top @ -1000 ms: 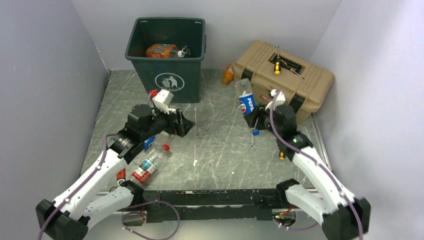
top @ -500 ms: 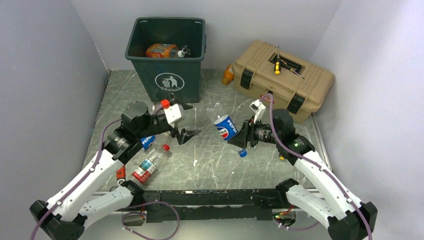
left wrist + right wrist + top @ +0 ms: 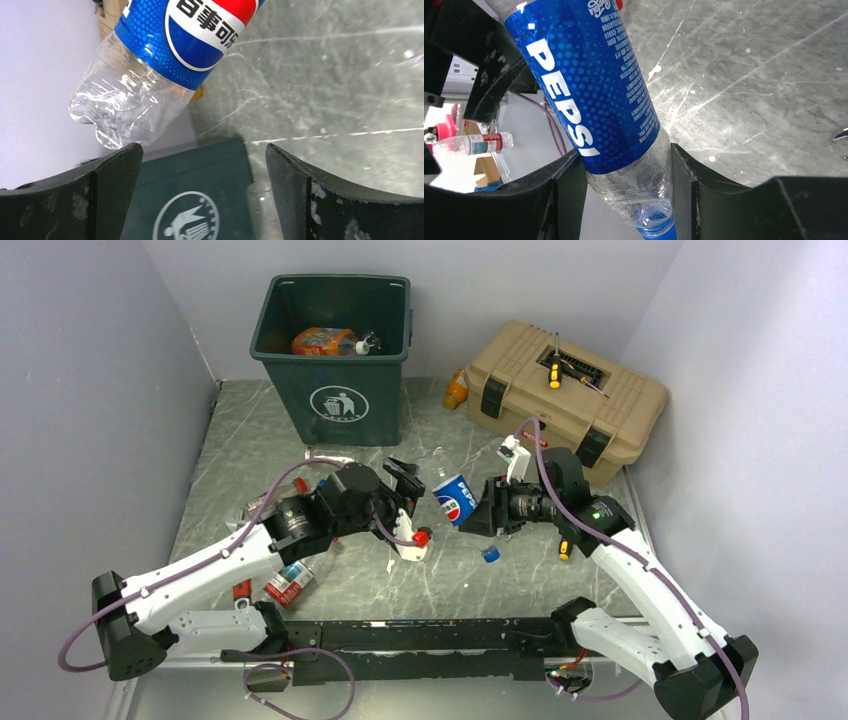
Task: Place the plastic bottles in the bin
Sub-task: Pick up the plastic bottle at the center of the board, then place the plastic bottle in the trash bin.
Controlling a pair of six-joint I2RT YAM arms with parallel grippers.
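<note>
Blue-labelled bottle point(image 3: 594, 100) in right hand point(image 3: 626, 165), apparently snug

four plastic bottles point(image 3: 452, 500) show plainly: a pepsi bottle point(image 3: 589, 100), a red-labelled bottle point(image 3: 290, 583), an orange bottle point(image 3: 325, 340) and a second orange bottle point(image 3: 456, 390). one bin point(image 3: 295, 400), one toolbox point(image 3: 620, 405). two yellow-handled tools — a screwdriver point(image 3: 554, 375) and a second screwdriver point(image 3: 563, 546).
</note>
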